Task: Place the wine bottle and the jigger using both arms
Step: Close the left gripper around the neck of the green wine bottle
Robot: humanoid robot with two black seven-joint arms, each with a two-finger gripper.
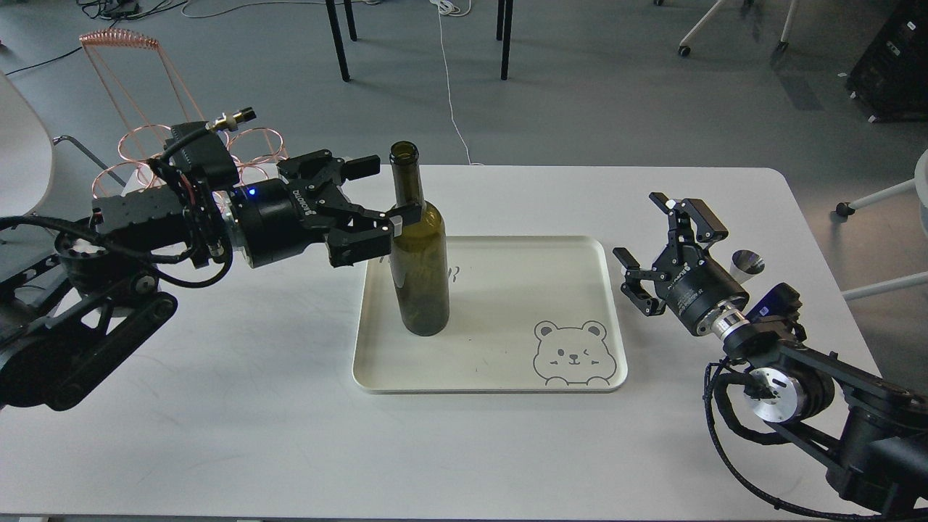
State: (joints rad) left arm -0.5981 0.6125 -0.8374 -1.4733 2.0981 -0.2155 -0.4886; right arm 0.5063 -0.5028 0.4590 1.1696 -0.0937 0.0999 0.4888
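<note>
The wine bottle stands upright on the left part of a cream tray. My left gripper is open, and one of its two fingers is still short of the bottle's neck on the left. The other fingertip lies at the shoulder; I cannot tell whether it touches. The jigger stands on the table to the right of the tray, partly hidden behind my right wrist. My right gripper is open and empty, just off the tray's right edge and left of the jigger.
A copper wire rack stands at the table's back left, behind my left arm. The tray has a bear drawing at its front right. The white table ends at the right near my right arm.
</note>
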